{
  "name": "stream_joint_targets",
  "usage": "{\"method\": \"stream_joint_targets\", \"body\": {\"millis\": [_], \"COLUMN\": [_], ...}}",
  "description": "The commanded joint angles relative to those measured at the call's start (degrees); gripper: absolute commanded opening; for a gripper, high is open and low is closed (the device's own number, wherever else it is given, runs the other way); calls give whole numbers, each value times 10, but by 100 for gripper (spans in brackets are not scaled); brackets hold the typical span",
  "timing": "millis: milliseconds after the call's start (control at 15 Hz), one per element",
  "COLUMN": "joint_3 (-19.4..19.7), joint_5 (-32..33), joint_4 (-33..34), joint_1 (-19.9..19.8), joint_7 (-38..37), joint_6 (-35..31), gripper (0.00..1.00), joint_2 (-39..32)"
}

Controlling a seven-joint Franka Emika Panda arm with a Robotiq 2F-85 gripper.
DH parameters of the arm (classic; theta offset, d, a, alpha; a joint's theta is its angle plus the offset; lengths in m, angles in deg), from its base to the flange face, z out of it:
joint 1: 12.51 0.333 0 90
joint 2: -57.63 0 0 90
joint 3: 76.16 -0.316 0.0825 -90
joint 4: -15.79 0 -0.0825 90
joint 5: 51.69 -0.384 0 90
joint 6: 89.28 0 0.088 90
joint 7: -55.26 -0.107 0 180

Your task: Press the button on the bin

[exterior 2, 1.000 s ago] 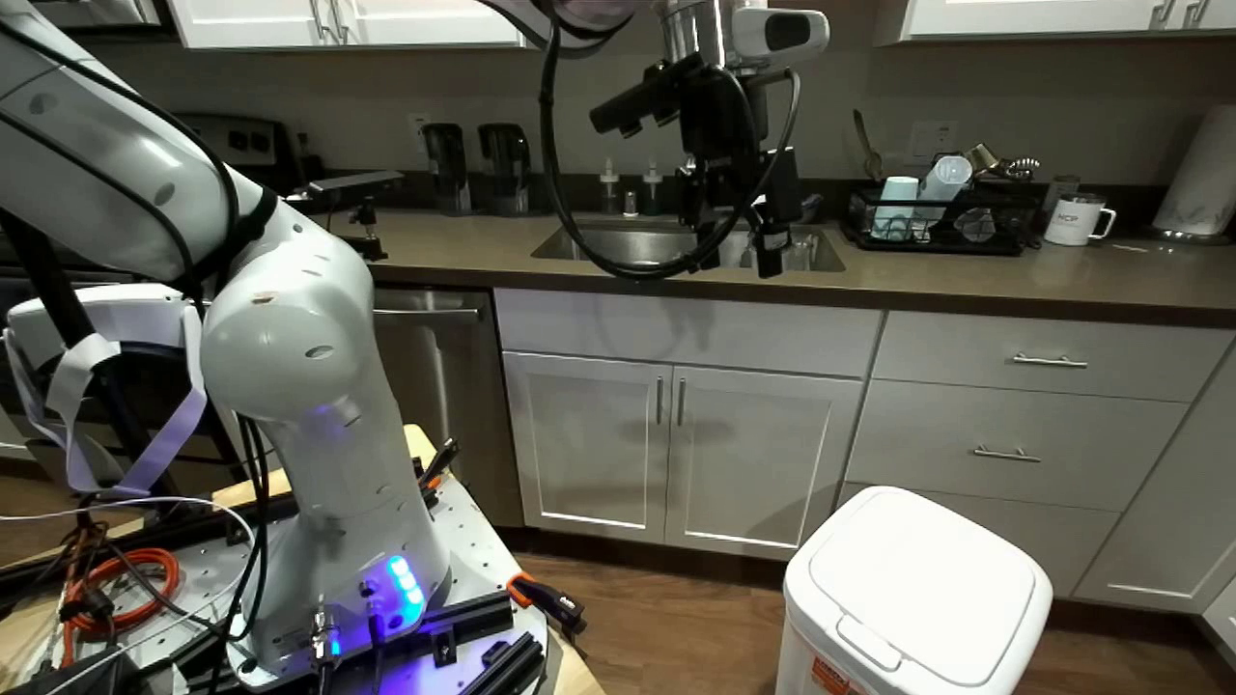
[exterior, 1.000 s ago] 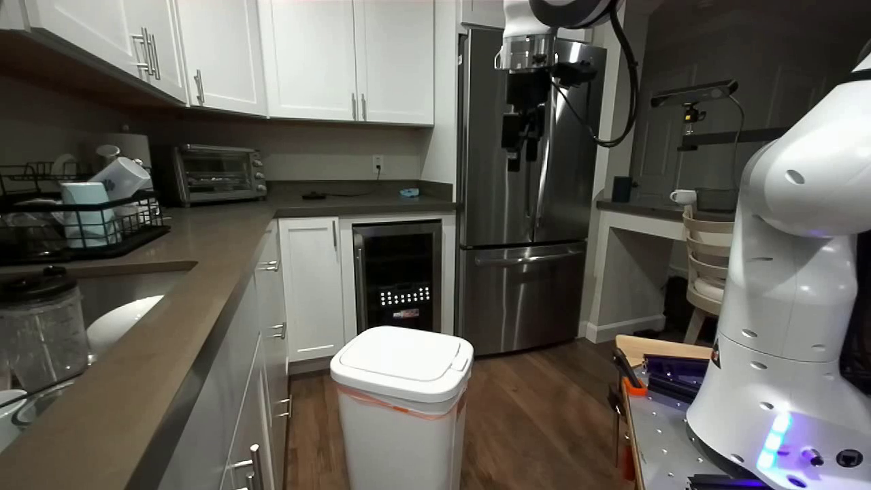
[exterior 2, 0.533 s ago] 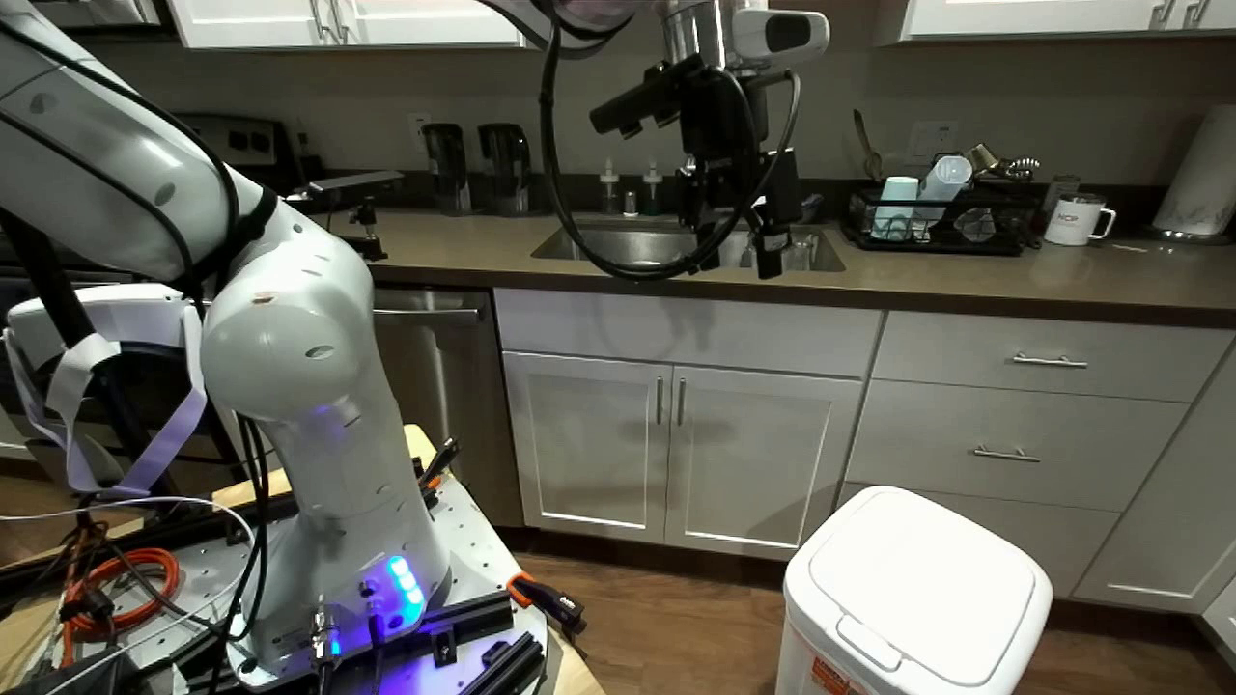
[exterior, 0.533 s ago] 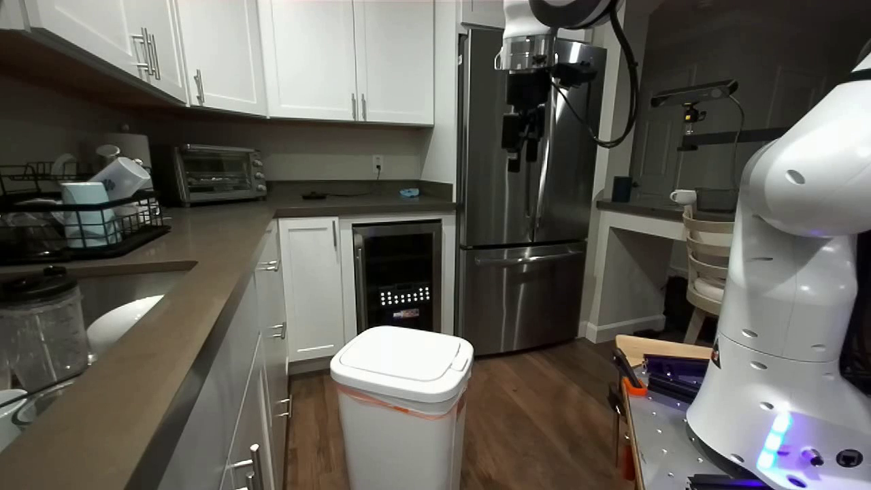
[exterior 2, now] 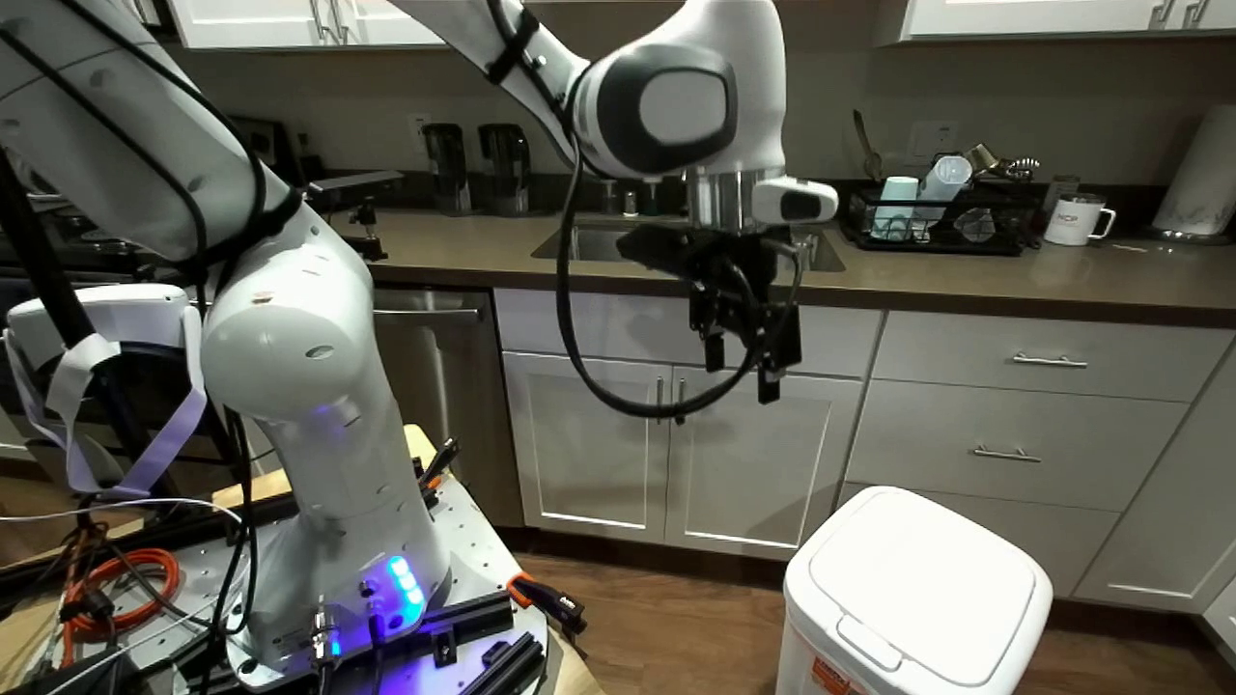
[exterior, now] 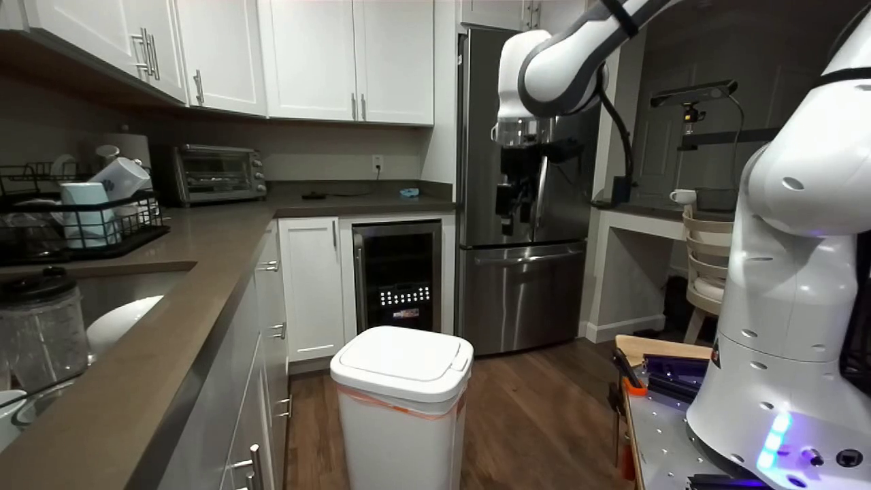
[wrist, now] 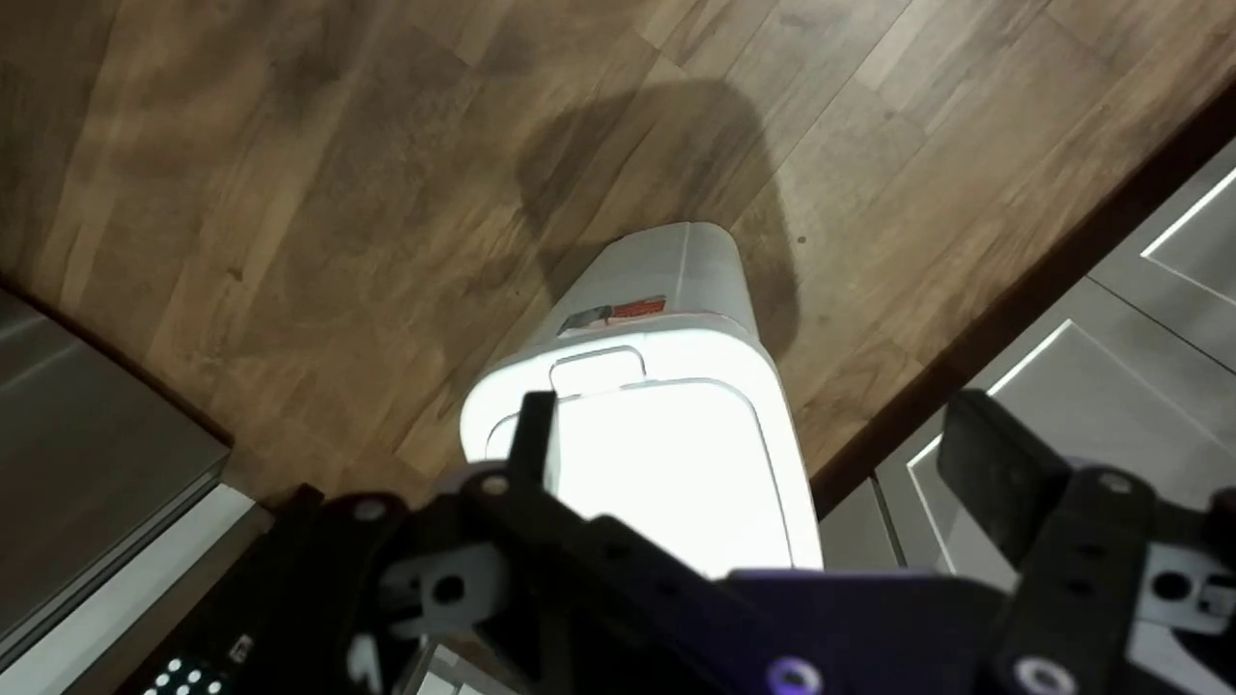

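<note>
The white bin (exterior: 401,442) stands on the floor with its flat lid (exterior 2: 927,589) closed. The button (wrist: 597,371) is a small rounded panel at the lid's edge. It also shows in both exterior views (exterior: 460,363) (exterior 2: 869,644). My gripper (wrist: 758,439) is open and empty, its fingers wide apart. In both exterior views the gripper (exterior: 516,219) (exterior 2: 742,372) hangs well above lid height, touching nothing. In the wrist view one finger (wrist: 534,434) overlaps the lid just beside the button. The gripper hides the lid's lower part there.
A counter (exterior 2: 966,280) with white cabinets (exterior 2: 763,454) runs along the bin's far side in an exterior view. A steel fridge (exterior: 520,299) and a small glass-door cooler (exterior: 398,272) stand behind. The robot's base is on a metal-topped table (exterior: 670,435).
The arm has come down, and my gripper is clearly lower in both exterior views. The fridge handle and sink front now show behind it. The bin has not moved.
</note>
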Motion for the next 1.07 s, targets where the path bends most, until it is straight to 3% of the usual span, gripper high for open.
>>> {"method": "stream_joint_targets", "body": {"millis": [0,267,533,733,1000], "joint_3": [27,40,-15,-62,-82], "joint_5": [-28,-128,-244,-254,-215], "joint_4": [2,31,125,227,370], "joint_1": [1,15,-20,-62,-89], "joint_7": [17,89,200,236,226], "joint_6": [-141,-225,-209,-193,-191], "gripper": [100,100,100,100,100], "joint_2": [-142,-294,-443,-553,-682]}}
